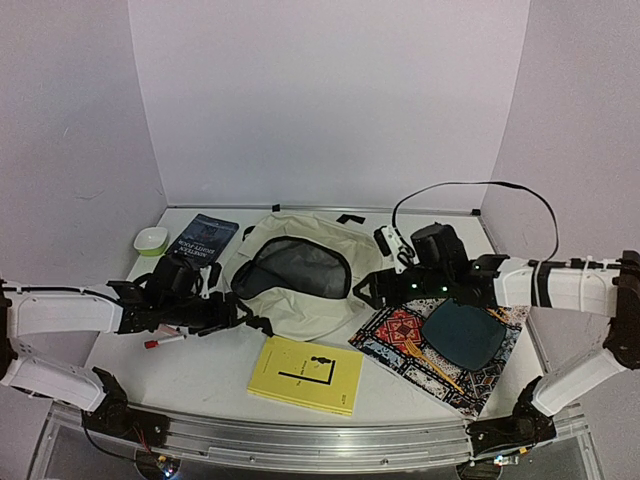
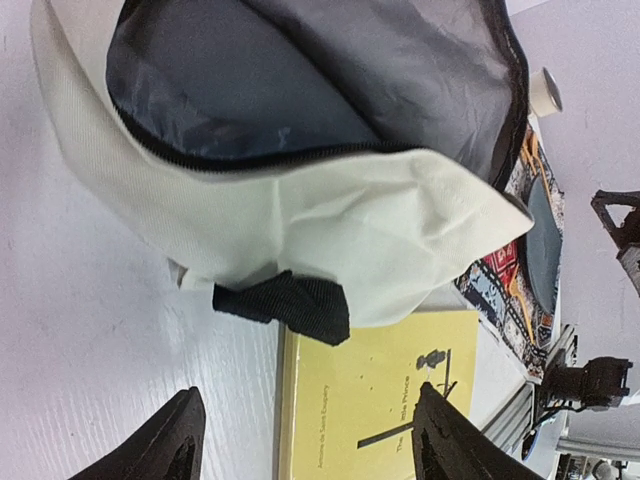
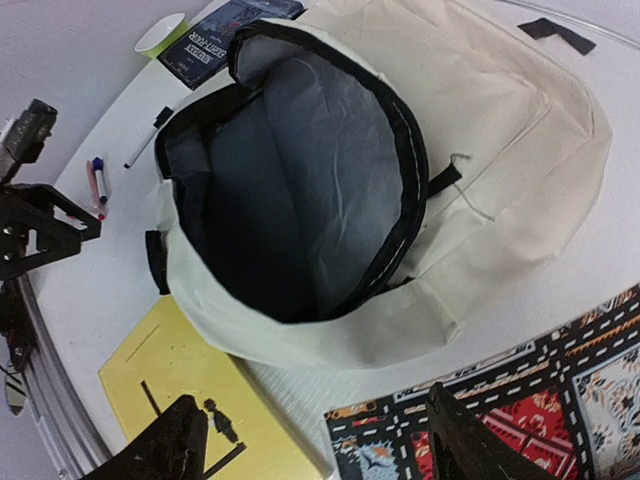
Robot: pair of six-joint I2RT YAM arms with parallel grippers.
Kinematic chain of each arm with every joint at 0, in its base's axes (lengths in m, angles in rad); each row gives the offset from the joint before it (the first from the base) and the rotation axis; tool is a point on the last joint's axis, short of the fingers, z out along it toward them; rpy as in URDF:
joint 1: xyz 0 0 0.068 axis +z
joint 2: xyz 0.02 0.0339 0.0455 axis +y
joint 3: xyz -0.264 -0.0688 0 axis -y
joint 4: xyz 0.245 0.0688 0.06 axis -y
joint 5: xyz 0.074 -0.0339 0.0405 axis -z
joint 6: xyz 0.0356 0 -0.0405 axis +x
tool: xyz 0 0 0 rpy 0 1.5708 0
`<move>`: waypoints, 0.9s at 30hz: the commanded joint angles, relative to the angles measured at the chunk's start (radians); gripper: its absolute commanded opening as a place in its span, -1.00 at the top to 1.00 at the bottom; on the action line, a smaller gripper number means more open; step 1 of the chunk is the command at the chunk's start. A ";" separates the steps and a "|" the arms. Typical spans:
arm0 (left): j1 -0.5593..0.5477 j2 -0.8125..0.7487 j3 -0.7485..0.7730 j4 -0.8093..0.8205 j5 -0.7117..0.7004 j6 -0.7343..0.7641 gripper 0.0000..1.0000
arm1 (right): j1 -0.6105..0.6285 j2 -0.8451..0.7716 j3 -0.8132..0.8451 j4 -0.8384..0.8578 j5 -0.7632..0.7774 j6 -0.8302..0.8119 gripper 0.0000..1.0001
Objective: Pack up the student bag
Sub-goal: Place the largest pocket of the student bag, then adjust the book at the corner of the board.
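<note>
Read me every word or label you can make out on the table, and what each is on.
"The Little Prince": on the yellow book cover, sideways in the left wrist view.
"Antoine de Saint-Exupéry": same cover, small print near its edge.
"EIGHTY-FOUR", probably: white title on the dark blue book; the rest is too blurred to read.
student bag and placemat: no readable text.

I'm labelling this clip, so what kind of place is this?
Likely a robotics lab bench, not a classroom: plain pale walls enclose a white table, and the left arm and right arm are mounted on a metal rail.
</note>
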 commanded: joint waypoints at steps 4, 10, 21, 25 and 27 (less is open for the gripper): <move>-0.057 -0.026 -0.063 -0.020 0.017 -0.050 -0.45 | 0.040 -0.068 -0.124 0.058 -0.102 0.149 -0.53; -0.133 0.007 -0.076 -0.018 -0.003 -0.072 -0.45 | 0.074 -0.005 -0.180 0.083 -0.171 0.184 -0.53; -0.185 0.100 -0.053 0.000 -0.015 -0.073 -0.40 | 0.122 0.153 -0.194 0.136 -0.162 0.224 -0.44; -0.188 0.134 -0.048 0.008 -0.006 -0.071 -0.36 | 0.122 0.202 -0.189 0.137 -0.176 0.222 -0.43; -0.190 0.152 -0.044 0.015 0.001 -0.069 -0.34 | 0.122 0.229 -0.185 0.146 -0.190 0.224 -0.42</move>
